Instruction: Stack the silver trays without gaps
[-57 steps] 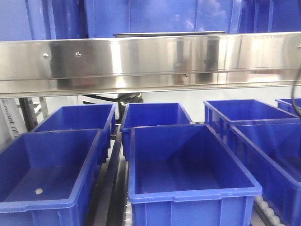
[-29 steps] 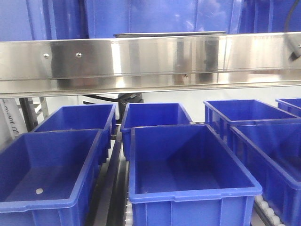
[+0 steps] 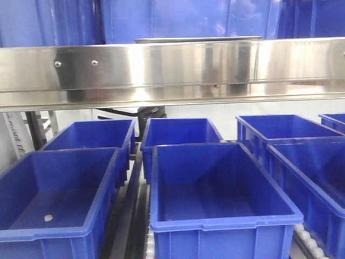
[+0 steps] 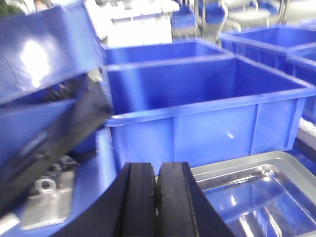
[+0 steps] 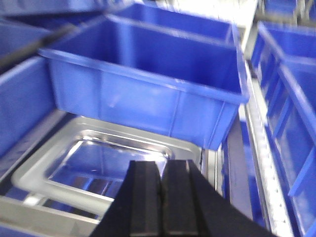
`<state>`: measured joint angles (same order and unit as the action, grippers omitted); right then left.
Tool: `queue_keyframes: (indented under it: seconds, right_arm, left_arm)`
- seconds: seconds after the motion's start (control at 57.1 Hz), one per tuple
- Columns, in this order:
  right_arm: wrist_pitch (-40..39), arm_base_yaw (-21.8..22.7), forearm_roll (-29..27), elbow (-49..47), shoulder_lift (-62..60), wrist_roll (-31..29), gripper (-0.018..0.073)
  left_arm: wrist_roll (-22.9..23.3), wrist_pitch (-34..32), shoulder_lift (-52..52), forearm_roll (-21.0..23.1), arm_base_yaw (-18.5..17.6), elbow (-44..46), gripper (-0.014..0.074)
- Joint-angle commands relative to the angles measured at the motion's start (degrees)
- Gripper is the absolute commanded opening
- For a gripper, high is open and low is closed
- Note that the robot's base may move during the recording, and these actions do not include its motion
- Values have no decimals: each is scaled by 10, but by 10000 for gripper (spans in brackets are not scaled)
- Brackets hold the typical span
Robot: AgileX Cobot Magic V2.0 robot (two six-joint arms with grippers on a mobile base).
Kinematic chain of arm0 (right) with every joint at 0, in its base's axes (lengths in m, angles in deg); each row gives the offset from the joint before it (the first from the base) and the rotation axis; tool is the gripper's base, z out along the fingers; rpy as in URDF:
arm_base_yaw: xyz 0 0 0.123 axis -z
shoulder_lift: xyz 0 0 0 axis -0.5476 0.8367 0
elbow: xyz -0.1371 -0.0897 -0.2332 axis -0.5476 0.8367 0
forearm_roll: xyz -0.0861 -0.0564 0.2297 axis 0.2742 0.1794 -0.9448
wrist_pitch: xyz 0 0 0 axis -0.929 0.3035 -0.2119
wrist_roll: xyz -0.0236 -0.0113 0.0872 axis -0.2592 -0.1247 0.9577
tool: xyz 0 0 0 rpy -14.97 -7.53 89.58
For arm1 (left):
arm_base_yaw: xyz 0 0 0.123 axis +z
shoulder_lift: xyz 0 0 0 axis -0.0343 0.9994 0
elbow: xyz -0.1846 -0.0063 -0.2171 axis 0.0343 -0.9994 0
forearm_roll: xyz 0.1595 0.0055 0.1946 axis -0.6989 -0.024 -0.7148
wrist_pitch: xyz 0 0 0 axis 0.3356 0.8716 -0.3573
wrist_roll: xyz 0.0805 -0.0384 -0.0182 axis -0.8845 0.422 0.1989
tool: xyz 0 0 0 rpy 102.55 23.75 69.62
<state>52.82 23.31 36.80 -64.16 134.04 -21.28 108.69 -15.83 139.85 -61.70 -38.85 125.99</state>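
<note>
Steel trays (image 3: 197, 39): on upper shelf, behind rail (image 3: 172, 70), before blue bins (image 3: 221, 189); rim only in front view.
Left gripper (image 4: 156, 197): clenched, empty, over tray's left rim.
Right gripper (image 5: 161, 197): clenched, empty, above tray's right edge.
</note>
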Motion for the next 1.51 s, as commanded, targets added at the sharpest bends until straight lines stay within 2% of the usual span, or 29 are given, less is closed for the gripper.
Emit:
queue_keyframes:
  seconds: [0.0,0.123,0.228,0.385,0.56,0.788,0.963,1.488]
  right_arm:
    - [-27,1,-14,47,-67,-15,-81]
    - [-81,1,-42,150,-169,-29,-81]
    - [-130,1,-55,234,-256,-31,-81]
    - [-142,1,-57,362,-376,-31,-81]
    - [-155,1,-87,475,-486,-31,-81]
    - [-146,1,-92,520,-548,-28,-81]
    - [-147,1,-92,520,-553,-28,-81]
    - [-147,1,-92,522,-554,-28,-81]
  left_arm:
    - [-1,-55,-68,-3,-2,-75,-19]
    - [0,-132,-185,-2,-2,-209,-19]
    - [1,-158,-287,13,-2,-327,-19]
    - [1,-186,-432,22,-2,-465,-19]
    - [1,-178,-586,41,-2,-581,-19]
    - [1,-172,-718,76,-2,-636,-19]
    - [1,-171,-775,77,-2,-638,-19]
    - [1,-173,-799,77,-2,-638,-19]
